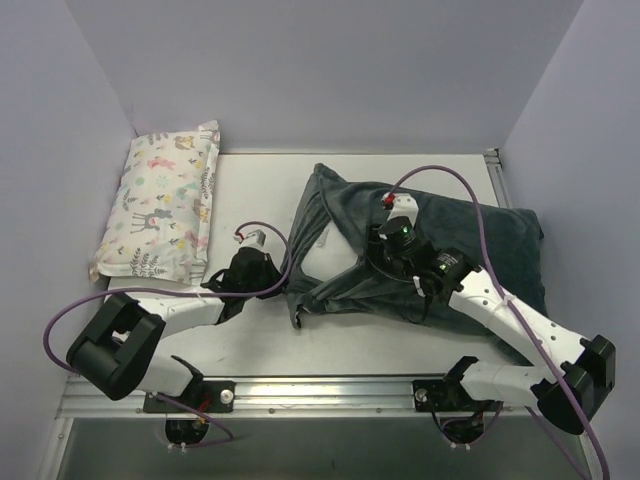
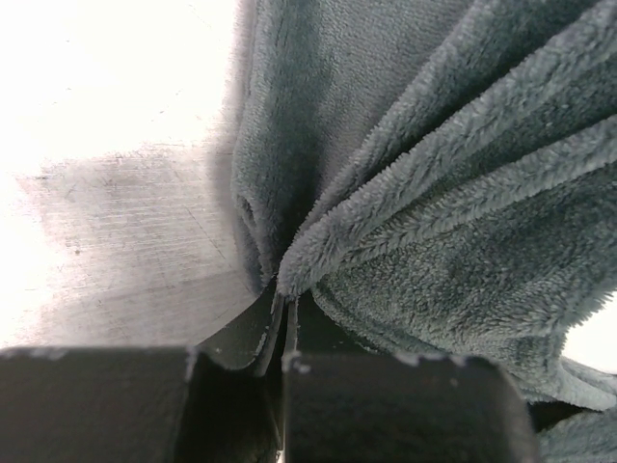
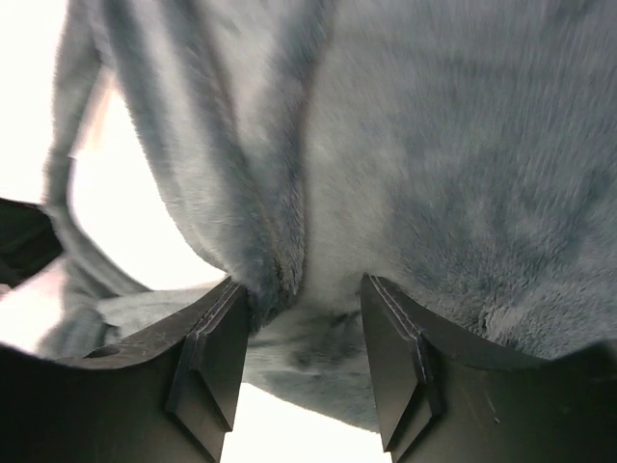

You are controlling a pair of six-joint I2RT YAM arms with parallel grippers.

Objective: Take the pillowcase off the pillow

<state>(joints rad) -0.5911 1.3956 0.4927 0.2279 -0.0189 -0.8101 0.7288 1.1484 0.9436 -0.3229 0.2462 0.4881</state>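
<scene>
Pillow (image 1: 325,255) in pillowcase (image 1: 480,250) (white showing), L gripper (image 2: 284,323) pinching

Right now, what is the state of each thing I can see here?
pillow: mostly covered, white part exposed.
pillowcase: wrinkled, mostly on the pillow.
left gripper: shut on the pillowcase edge.
right gripper: open over the pillowcase.
animal-print pillow: flat, apart from both arms.

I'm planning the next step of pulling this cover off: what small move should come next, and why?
Probably close the right gripper on the plush fold between its open fingers. The left gripper is shut on the pillowcase edge, and the white pillow only peeks out, so a second hold seems needed.
</scene>
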